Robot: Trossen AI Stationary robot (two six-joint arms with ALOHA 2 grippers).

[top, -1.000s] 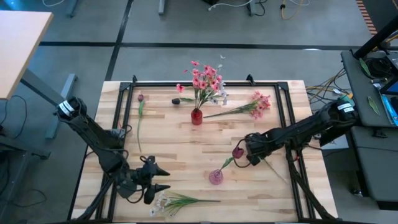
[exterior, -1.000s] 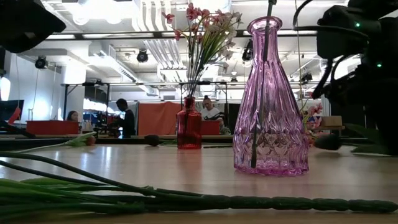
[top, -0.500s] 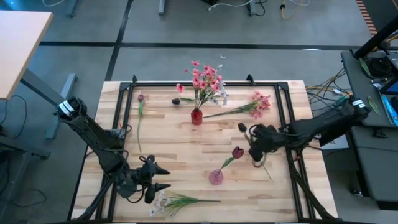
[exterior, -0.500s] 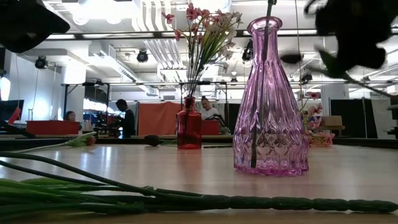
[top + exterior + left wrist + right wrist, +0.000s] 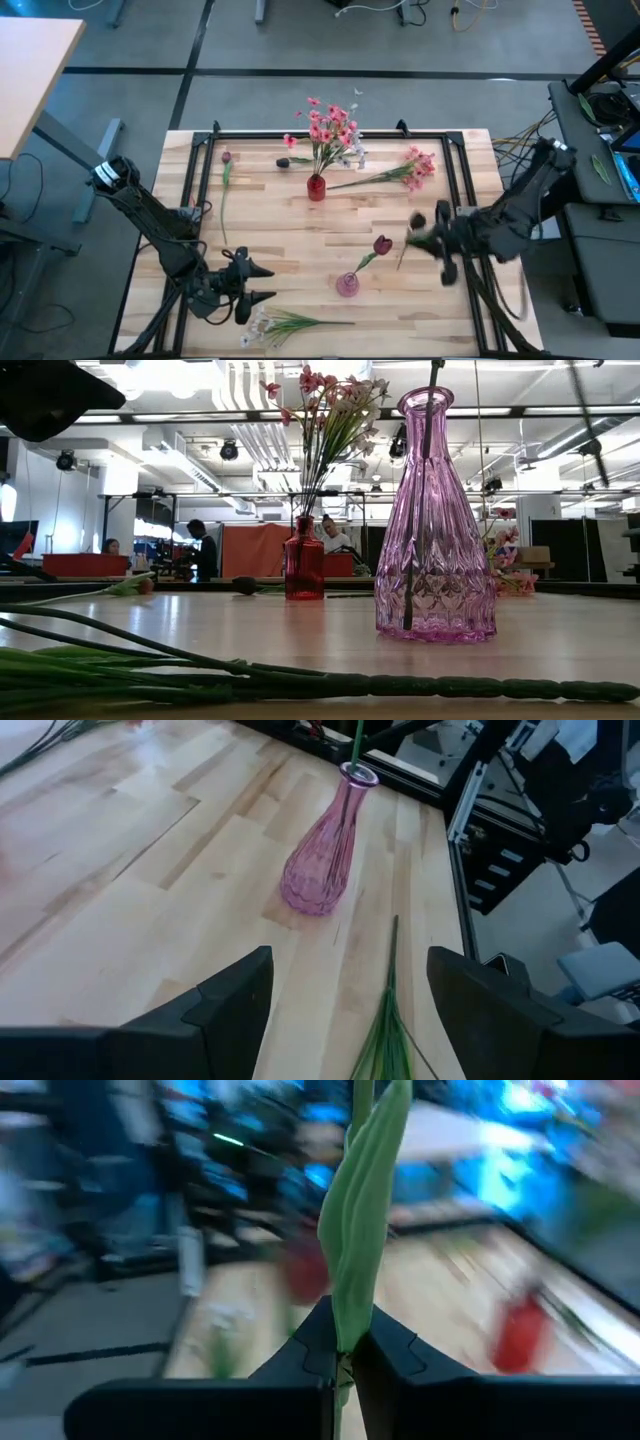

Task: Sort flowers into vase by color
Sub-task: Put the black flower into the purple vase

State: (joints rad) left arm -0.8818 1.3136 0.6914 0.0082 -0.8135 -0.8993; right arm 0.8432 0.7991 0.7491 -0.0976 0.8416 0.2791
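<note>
Wooden plank tabletop (image 5: 270,240), black rail frame (image 5: 203,165), grey floor (image 5: 130,90)

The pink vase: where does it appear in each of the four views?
High view: pink vase, table's near middle, right of the left gripper.
Low view: large, right of centre.
Left wrist view: upper middle.
Right wrist view: not visible.
Shared landmark: red vase.

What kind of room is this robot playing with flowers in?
Probably a robotics lab or workshop in a big open office: bare ceiling ducts, desks with people behind, and loose cables on the grey floor beside the wooden table.
</note>
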